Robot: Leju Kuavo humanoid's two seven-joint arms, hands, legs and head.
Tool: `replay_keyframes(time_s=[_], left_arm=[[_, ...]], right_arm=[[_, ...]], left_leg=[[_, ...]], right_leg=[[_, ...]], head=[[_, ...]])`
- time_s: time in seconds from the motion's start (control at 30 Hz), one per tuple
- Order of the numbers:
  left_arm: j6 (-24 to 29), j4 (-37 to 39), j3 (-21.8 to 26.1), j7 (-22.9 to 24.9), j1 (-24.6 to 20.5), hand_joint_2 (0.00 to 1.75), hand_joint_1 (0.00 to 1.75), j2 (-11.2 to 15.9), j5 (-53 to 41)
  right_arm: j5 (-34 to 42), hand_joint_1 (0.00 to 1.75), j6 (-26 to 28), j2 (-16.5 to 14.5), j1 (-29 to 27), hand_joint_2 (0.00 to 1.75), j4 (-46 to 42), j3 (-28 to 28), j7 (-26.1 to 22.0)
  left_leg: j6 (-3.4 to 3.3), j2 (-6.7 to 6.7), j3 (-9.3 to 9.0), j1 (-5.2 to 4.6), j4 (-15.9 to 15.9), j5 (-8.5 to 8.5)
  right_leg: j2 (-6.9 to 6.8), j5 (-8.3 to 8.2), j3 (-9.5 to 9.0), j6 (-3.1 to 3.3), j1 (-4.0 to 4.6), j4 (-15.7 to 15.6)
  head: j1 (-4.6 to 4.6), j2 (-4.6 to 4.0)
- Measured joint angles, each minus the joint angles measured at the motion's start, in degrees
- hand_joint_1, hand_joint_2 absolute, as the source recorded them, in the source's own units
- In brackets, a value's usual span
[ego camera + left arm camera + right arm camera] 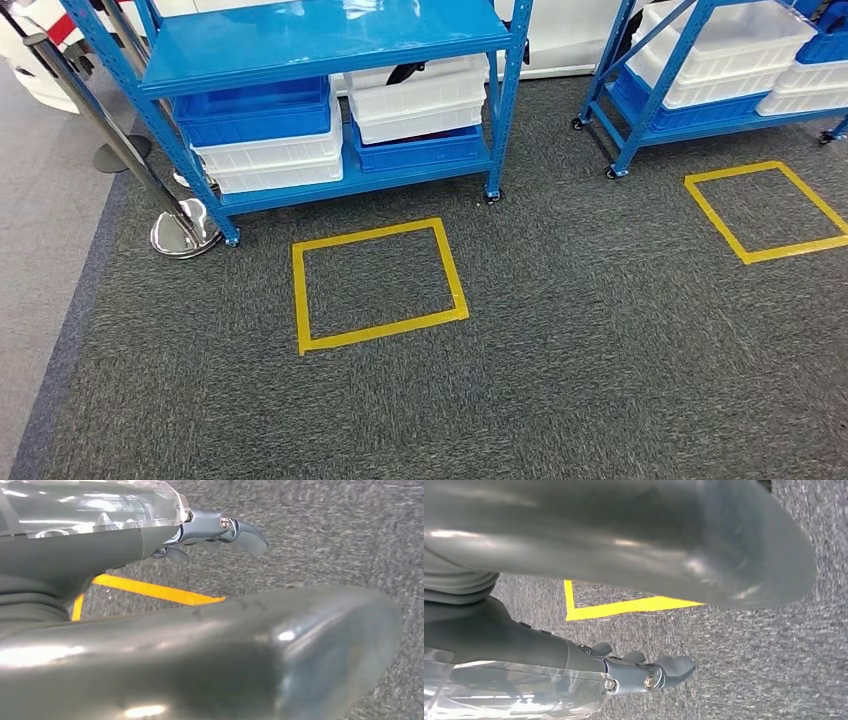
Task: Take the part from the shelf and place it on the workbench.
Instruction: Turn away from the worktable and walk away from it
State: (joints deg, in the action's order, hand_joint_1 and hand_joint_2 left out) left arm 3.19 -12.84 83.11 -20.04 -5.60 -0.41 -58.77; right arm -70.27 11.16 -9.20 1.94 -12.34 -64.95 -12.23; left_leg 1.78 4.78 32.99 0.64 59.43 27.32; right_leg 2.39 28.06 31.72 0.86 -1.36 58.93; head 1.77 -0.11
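A blue rack [330, 40] stands ahead, its top shelf bare. On its lower shelf sit a blue bin [255, 110] on white bins [270, 160], and beside them white bins [415, 100] on a blue one [420, 150]. Something dark [405, 72] pokes from the upper white bin; I cannot tell what it is. My left hand [115, 545] hangs over the carpet, its fingers [247, 535] stretched out and apart from the thumb, holding nothing. My right hand [524, 645] hangs the same way, fingers [674, 667] loosely extended around nothing.
A yellow tape square [378, 285] marks the grey carpet before the rack, and a second square [770, 210] lies before another blue rack [650, 110] of bins at the right. A chrome barrier post base [183, 232] stands by the first rack's left leg.
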Motion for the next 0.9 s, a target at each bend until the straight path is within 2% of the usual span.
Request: replay_keyframes(time_s=[0.07, 0.1, 0.13, 0.17, 0.2, 0.27, 0.3, 0.33, 0.37, 0.47, 0.5, 0.53, 0.6, 0.63, 0.67, 0.7, 0.73, 0.77, 0.8, 0.83, 0.9], left_arm=[[-0.04, 0.01, 0.05, 0.07, -0.21, 0.0, 0.0, -0.01, 0.14], [-0.04, 0.02, 0.09, 0.13, -0.35, 0.0, 0.0, 0.0, 0.16], [-0.04, 0.02, 0.14, 0.2, -0.41, 0.0, 0.0, 0.0, 0.18], [-0.05, 0.03, 0.23, 0.27, -0.38, 0.0, 0.0, -0.01, 0.23], [-0.09, 0.03, 0.32, 0.33, -0.31, 0.0, 0.0, -0.02, 0.3], [-0.18, 0.03, 0.48, 0.39, -0.23, 0.0, 0.0, 0.03, 0.44], [-0.21, 0.03, 0.52, 0.39, -0.26, 0.0, 0.0, 0.08, 0.46], [-0.22, 0.03, 0.54, 0.39, -0.32, 0.0, 0.0, 0.12, 0.47], [-0.22, 0.03, 0.55, 0.39, -0.34, 0.0, 0.0, 0.16, 0.48], [-0.39, 0.03, 0.58, 0.39, -0.17, 0.0, 0.0, 0.16, 0.55], [-0.59, 0.03, 0.6, 0.39, -0.12, 0.0, 0.0, 0.15, 0.58], [-0.8, 0.03, 0.61, 0.39, -0.11, 0.0, 0.0, 0.14, 0.62], [-1.12, 0.03, 0.63, 0.39, -0.12, 0.0, 0.0, 0.1, 0.69], [-1.17, 0.03, 0.63, 0.39, -0.11, 0.0, 0.0, 0.08, 0.73], [-1.21, 0.04, 0.65, 0.39, -0.08, 0.0, 0.0, 0.07, 0.77], [-1.23, 0.04, 0.66, 0.39, -0.03, 0.0, 0.0, 0.05, 0.8], [-1.24, 0.05, 0.67, 0.39, 0.01, 0.0, 0.0, 0.04, 0.82], [-1.25, 0.05, 0.68, 0.41, 0.07, 0.0, 0.0, 0.02, 0.84], [-1.25, 0.05, 0.71, 0.44, 0.09, 0.0, 0.0, -0.01, 0.88], [-1.26, 0.05, 0.73, 0.49, 0.08, 0.0, 0.0, -0.02, 0.92], [-1.26, 0.05, 0.77, 0.58, 0.01, 0.0, 0.0, -0.03, 1.0]], right_arm=[[0.01, 0.0, 0.03, 0.03, -0.18, 0.0, -0.01, -0.06, 0.14], [0.0, 0.0, 0.03, 0.04, -0.27, 0.0, 0.0, -0.1, 0.2], [0.0, 0.0, 0.01, 0.05, -0.34, 0.0, 0.0, -0.15, 0.24], [0.0, 0.0, -0.02, 0.05, -0.36, 0.0, 0.0, -0.19, 0.27], [0.0, 0.0, -0.05, 0.06, -0.34, 0.0, 0.0, -0.21, 0.31], [0.0, 0.0, -0.2, 0.06, -0.28, 0.0, 0.01, -0.23, 0.36], [0.0, 0.0, -0.28, 0.04, -0.25, 0.0, 0.01, -0.23, 0.37], [0.0, 0.0, -0.38, 0.04, -0.21, 0.0, 0.01, -0.23, 0.37], [0.0, 0.0, -0.44, 0.03, -0.17, 0.0, 0.01, -0.23, 0.37], [-0.01, 0.0, -0.62, 0.06, -0.09, 0.0, 0.01, -0.23, 0.36], [-0.02, 0.0, -0.67, 0.1, -0.09, 0.0, 0.01, -0.23, 0.33], [-0.04, 0.0, -0.74, 0.15, -0.09, 0.0, 0.01, -0.23, 0.29], [-0.12, 0.0, -0.81, 0.23, -0.11, 0.0, 0.01, -0.24, 0.2], [-0.15, 0.0, -0.82, 0.26, -0.13, 0.0, 0.01, -0.24, 0.18], [-0.18, 0.0, -0.8, 0.29, -0.17, 0.0, 0.01, -0.25, 0.17], [-0.2, 0.0, -0.79, 0.34, -0.23, 0.0, 0.01, -0.27, 0.17], [-0.22, 0.0, -0.78, 0.41, -0.31, 0.0, 0.01, -0.28, 0.17], [-0.26, 0.0, -0.78, 0.49, -0.41, 0.0, 0.01, -0.3, 0.17], [-0.31, 0.0, -0.78, 0.57, -0.48, 0.0, 0.01, -0.31, 0.17], [-0.39, 0.0, -0.78, 0.62, -0.49, 0.0, 0.01, -0.32, 0.15], [-0.55, 0.0, -0.78, 0.66, -0.48, 0.0, 0.01, -0.33, 0.09]], left_leg=[[0.46, -3.31, 2.94, 0.01, 6.21, 3.44], [0.64, -4.02, 4.94, 0.08, 10.28, 5.3], [0.75, -4.24, 6.54, 0.12, 13.5, 6.39], [0.77, -4.31, 7.26, 0.12, 14.91, 6.38], [0.7, -4.34, 6.81, 0.13, 14.06, 5.25], [0.07, -4.55, 2.94, -0.03, 6.59, 1.25], [-0.35, -4.77, 0.97, -0.21, 2.74, -0.05], [-0.78, -4.96, -0.39, -0.41, -0.02, -0.73], [-1.19, -5.09, -1.0, -0.59, -1.45, -0.74], [-2.22, -4.83, -1.82, -0.53, -2.45, -0.62], [-2.52, -4.73, -2.34, -0.41, -2.71, -0.68], [-2.74, -4.65, -2.79, -0.33, -2.92, -0.72], [-3.07, -4.61, -3.15, -0.34, -2.99, -0.52], [-3.14, -4.56, -3.21, -0.39, -2.93, -0.34], [-3.16, -4.48, -3.38, -0.44, -2.89, -0.11], [-3.09, -4.37, -3.67, -0.46, -2.84, 0.17], [-2.95, -4.23, -4.13, -0.46, -2.82, 0.5], [-2.75, -4.13, -4.56, -0.45, -2.81, 0.89], [-2.5, -4.05, -4.97, -0.48, -2.79, 1.25], [-2.2, -4.0, -5.17, -0.52, -2.76, 1.56], [-1.54, -4.01, -5.32, -0.59, -2.56, 1.89]], right_leg=[[-1.06, 0.07, -0.1, 0.57, 0.16, -0.19], [-1.62, 0.13, -0.1, 0.7, 0.28, -0.18], [-2.1, 0.2, -0.12, 0.76, 0.38, -0.17], [-2.49, 0.29, -0.19, 0.77, 0.46, -0.16], [-2.79, 0.4, -0.34, 0.73, 0.51, -0.16], [-3.24, 0.7, -0.82, 0.55, 0.6, -0.17], [-3.45, 0.9, -1.04, 0.34, 0.71, -0.17], [-3.6, 1.06, -1.22, 0.06, 0.76, -0.23], [-3.71, 1.05, -1.43, -0.3, 0.8, -0.17], [-3.68, 0.67, -1.89, -1.46, 0.73, 0.71], [-3.47, 1.34, -1.49, -1.68, 0.69, 1.78], [-3.21, 2.69, -0.5, -1.82, 0.64, 3.79], [-2.74, 6.29, 3.37, -2.11, 0.58, 10.35], [-2.66, 7.44, 5.41, -2.24, 0.56, 13.46], [-2.64, 7.58, 6.79, -2.33, 0.54, 15.15], [-2.64, 6.47, 7.14, -2.32, 0.54, 14.76], [-2.64, 4.18, 6.36, -2.24, 0.54, 12.12], [-2.62, 1.46, 4.93, -2.11, 0.55, 8.12], [-2.57, -0.3, 3.62, -1.89, 0.65, 4.51], [-2.52, -1.17, 2.68, -1.52, 0.81, 1.91], [-2.45, -1.0, 2.34, -0.59, 1.1, 0.64]], head=[[0.13, 0.0], [0.15, 0.0], [0.15, 0.0], [0.15, 0.0], [0.15, 0.0], [0.14, 0.0], [0.13, 0.0], [0.13, 0.0], [0.12, 0.0], [0.08, 0.0], [0.03, 0.0], [-0.05, 0.0], [-0.19, 0.0], [-0.23, 0.0], [-0.23, 0.0], [-0.23, 0.0], [-0.25, 0.0], [-0.25, 0.0], [-0.24, 0.0], [-0.23, 0.0], [-0.23, 0.0]])
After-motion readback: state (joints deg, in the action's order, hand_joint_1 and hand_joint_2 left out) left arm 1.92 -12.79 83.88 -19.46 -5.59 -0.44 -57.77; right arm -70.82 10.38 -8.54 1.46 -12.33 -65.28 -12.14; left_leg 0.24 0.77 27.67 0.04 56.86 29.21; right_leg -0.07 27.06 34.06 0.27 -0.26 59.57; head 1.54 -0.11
